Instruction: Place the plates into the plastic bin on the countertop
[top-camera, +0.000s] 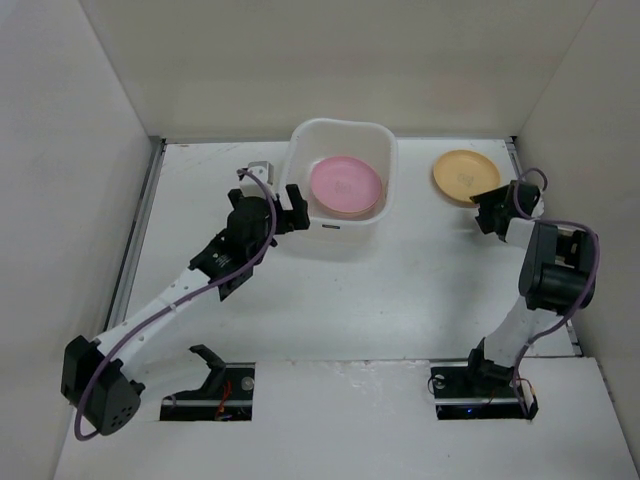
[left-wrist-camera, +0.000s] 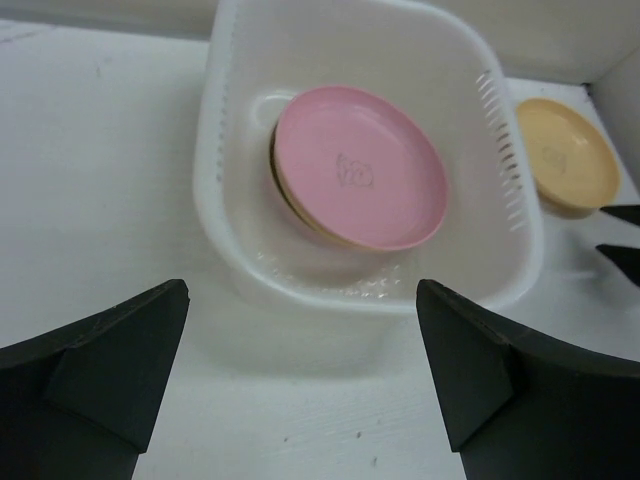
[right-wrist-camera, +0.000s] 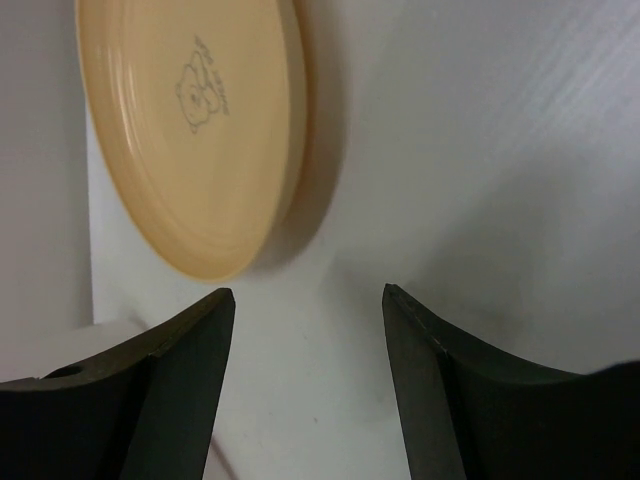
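The white plastic bin (top-camera: 345, 230) stands at the back middle of the countertop (top-camera: 400, 300). A pink plate (top-camera: 345, 185) lies on top inside it; in the left wrist view the pink plate (left-wrist-camera: 360, 165) rests on another plate whose yellow-orange edge (left-wrist-camera: 300, 215) shows beneath. A yellow-orange plate (top-camera: 465, 176) lies face up on the countertop at the back right, and also shows in the right wrist view (right-wrist-camera: 190, 130). My left gripper (top-camera: 283, 208) is open and empty, just left of the bin. My right gripper (top-camera: 488, 212) is open and empty, just short of the yellow-orange plate.
White walls close in the countertop at the back and on both sides. A small white mount (top-camera: 258, 168) sits on the left gripper. The bin's perforated side wall (left-wrist-camera: 500, 150) faces the yellow-orange plate (left-wrist-camera: 565, 155).
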